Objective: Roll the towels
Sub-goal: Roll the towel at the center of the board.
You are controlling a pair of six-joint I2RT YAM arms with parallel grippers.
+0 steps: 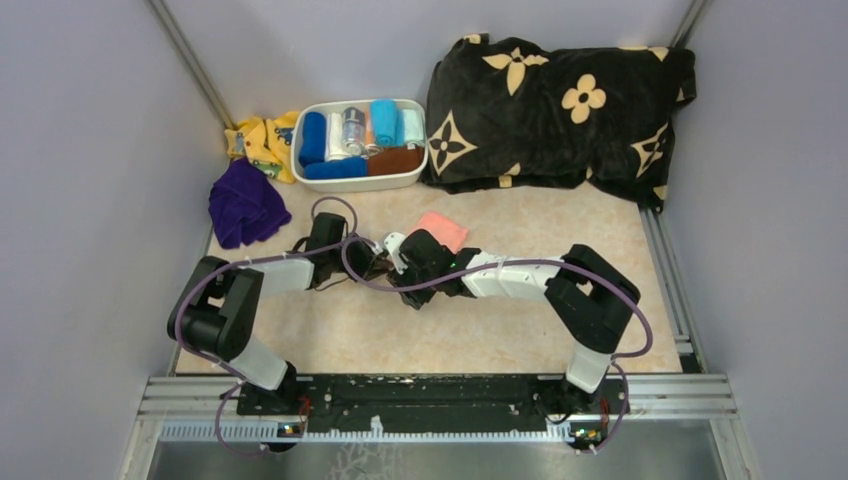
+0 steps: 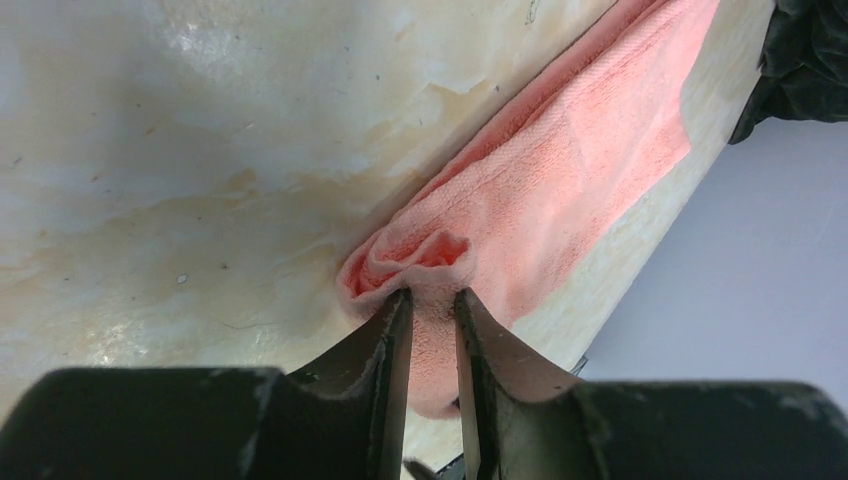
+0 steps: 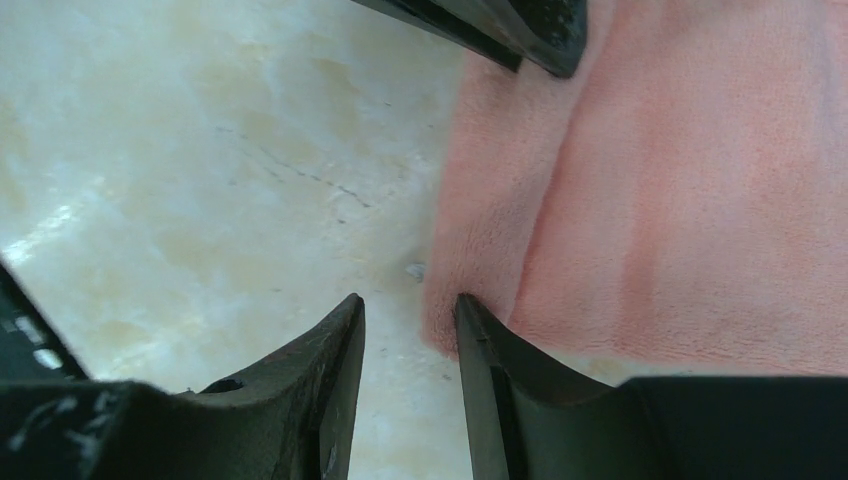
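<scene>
Left gripper (image 2: 432,300) fills the bottom of its wrist view, pinched on a bunched fold of the pink towel (image 2: 560,170), whose length runs off toward the upper right of the frame. Right gripper (image 3: 408,305) stands apart over bare table (image 3: 200,150), one finger seemingly just touching the towel's edge, with the cloth to its right. Both meet at the towel's near edge, mid-frame from above. At left, well apart, lies the purple towel (image 1: 245,205).

Jaws pinch a bunched fold of pink towel (image 2: 560,190)
</scene>
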